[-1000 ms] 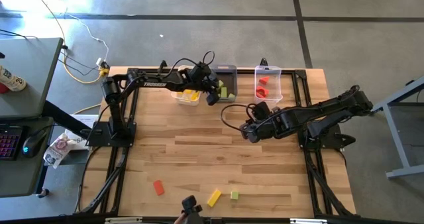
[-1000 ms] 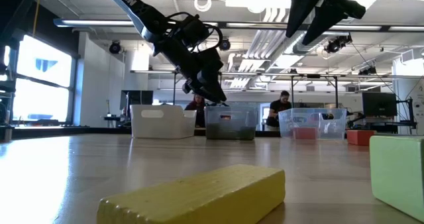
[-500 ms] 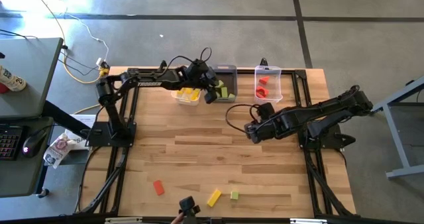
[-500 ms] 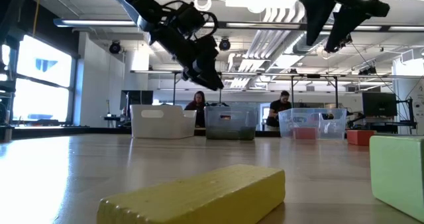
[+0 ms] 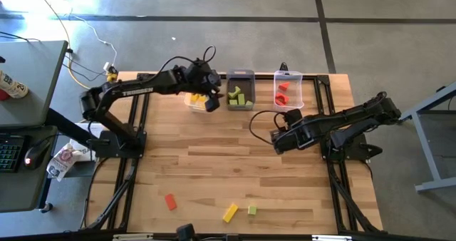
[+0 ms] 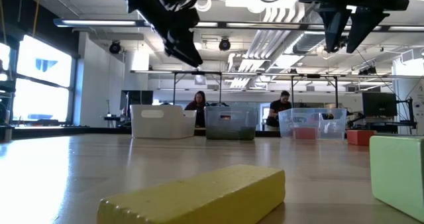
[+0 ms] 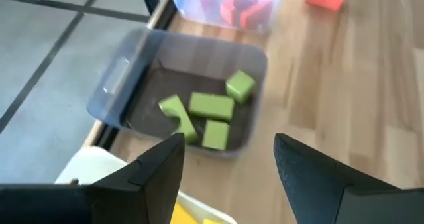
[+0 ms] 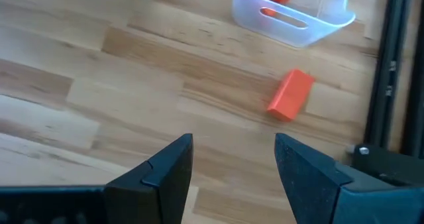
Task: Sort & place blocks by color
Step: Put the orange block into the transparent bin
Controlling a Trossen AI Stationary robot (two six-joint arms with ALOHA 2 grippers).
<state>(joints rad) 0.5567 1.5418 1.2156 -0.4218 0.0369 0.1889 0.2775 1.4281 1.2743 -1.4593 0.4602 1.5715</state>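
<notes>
My left gripper [image 5: 211, 103] [image 7: 228, 164] hangs open and empty above the white bin [image 5: 198, 100], which holds yellow blocks [image 7: 192, 215]. Beside it stands the grey bin [image 5: 241, 98] [image 7: 126, 85] with several green blocks [image 7: 211, 107]. The clear bin [image 5: 288, 90] [image 8: 291, 15] holds red blocks [image 5: 282, 93]. My right gripper [image 5: 278, 138] [image 8: 233, 159] is open, high over the bare table near the clear bin. A red block [image 8: 290, 94] lies flat on the table beside that bin. Near the front edge lie a red block [image 5: 170, 202], a yellow block [image 5: 229, 212] and a green block [image 5: 251, 210].
The three bins stand in a row along the table's far edge. The wooden tabletop [image 5: 214, 162] between the bins and the front blocks is bare except for the red block by the clear bin. Dark frame rails [image 5: 335, 177] run along both sides. In the low view, people [image 6: 199, 99] sit in the room behind.
My left gripper has risen and gone toward the table's left edge, from over the grey bin to over the white bin. My right gripper has tipped more steeply downward and rolled at the wrist, shifting slightly toward the table's right.
</notes>
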